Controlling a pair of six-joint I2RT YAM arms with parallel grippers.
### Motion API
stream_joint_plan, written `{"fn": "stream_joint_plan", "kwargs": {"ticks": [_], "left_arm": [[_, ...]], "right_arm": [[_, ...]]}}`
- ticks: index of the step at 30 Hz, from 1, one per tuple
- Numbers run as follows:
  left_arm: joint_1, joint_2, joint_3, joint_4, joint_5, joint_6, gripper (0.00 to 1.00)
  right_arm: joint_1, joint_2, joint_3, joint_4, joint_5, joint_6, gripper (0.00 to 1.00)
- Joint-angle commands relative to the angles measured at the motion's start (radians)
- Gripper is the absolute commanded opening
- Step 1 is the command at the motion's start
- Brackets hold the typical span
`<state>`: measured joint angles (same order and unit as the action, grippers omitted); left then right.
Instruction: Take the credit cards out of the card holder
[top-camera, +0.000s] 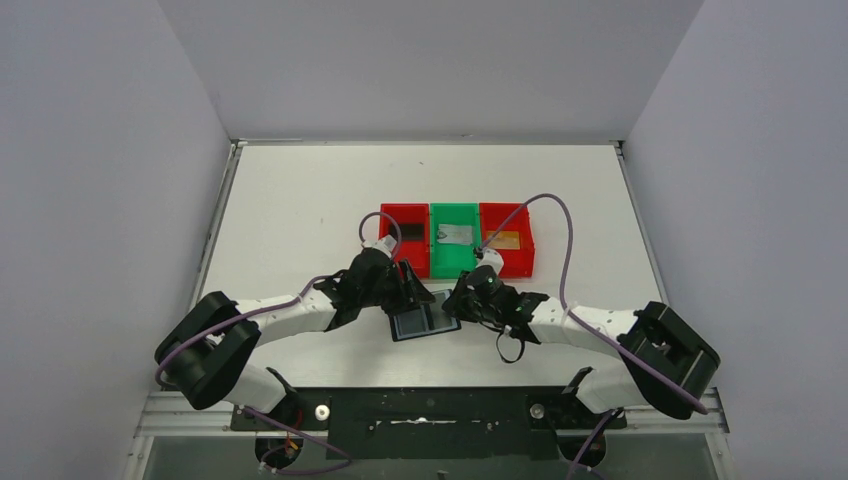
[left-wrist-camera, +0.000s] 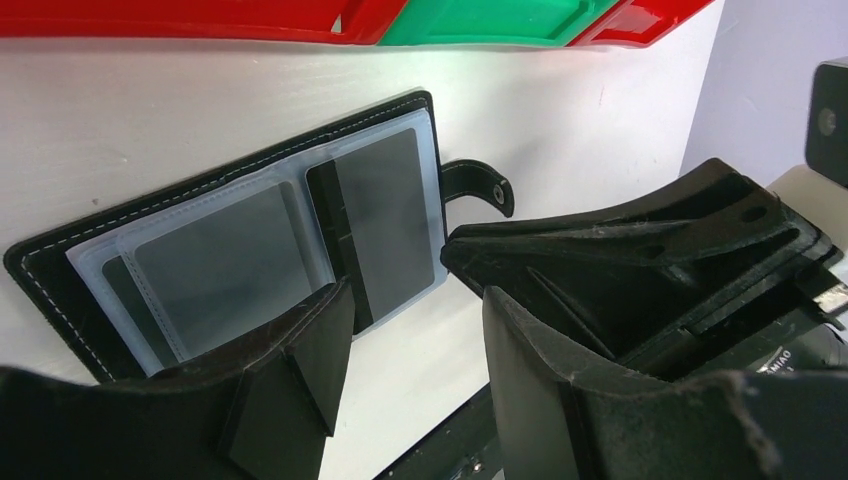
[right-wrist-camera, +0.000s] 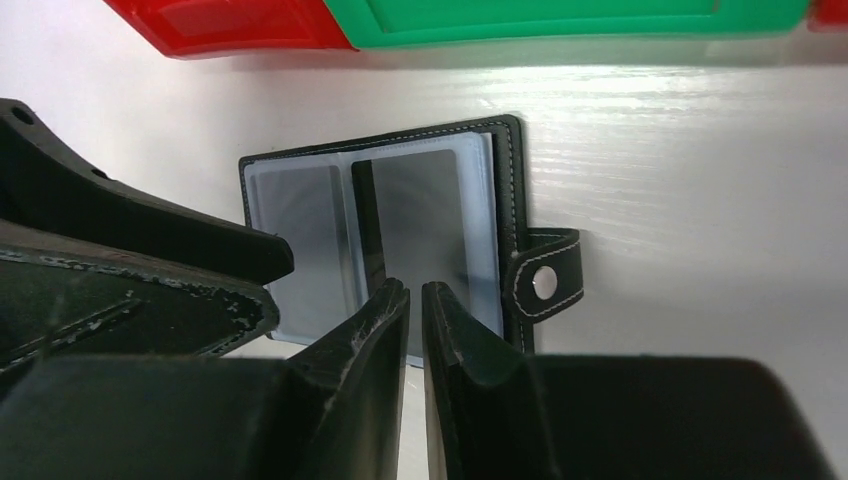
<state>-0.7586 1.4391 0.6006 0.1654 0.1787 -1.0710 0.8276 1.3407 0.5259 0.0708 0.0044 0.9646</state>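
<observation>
The card holder (top-camera: 424, 320) lies open flat, long side left-right, strap (right-wrist-camera: 545, 283) pointing right, near the bins (top-camera: 433, 242); left fingers (left-wrist-camera: 300, 350) spread, right fingers (right-wrist-camera: 375, 325) nearly closed.

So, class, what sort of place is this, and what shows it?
Probably a robot lab test cell: a left arm and right arm bolted at a white table, plain walls enclosing it, three bins.
</observation>
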Motion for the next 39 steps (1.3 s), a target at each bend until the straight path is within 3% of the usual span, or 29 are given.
{"fn": "stream_joint_plan", "kwargs": {"ticks": [1,6,39], "left_arm": [[-0.002,0.002,0.024,0.005,-0.016,-0.006,0.5],[-0.002,-0.012,0.008,0.013,-0.024,-0.012,0.5],[-0.019,0.096,0.053,0.025,0.01,-0.021,0.51]], "right_arm": [[0.036,0.0,0.071,-0.009,0.06,-0.043,0.14],[0.08,-0.032,0.116,-0.064,0.122,-0.072,0.19],[0.021,0.138,0.079,-0.148,0.102,0.032,0.14]]}}
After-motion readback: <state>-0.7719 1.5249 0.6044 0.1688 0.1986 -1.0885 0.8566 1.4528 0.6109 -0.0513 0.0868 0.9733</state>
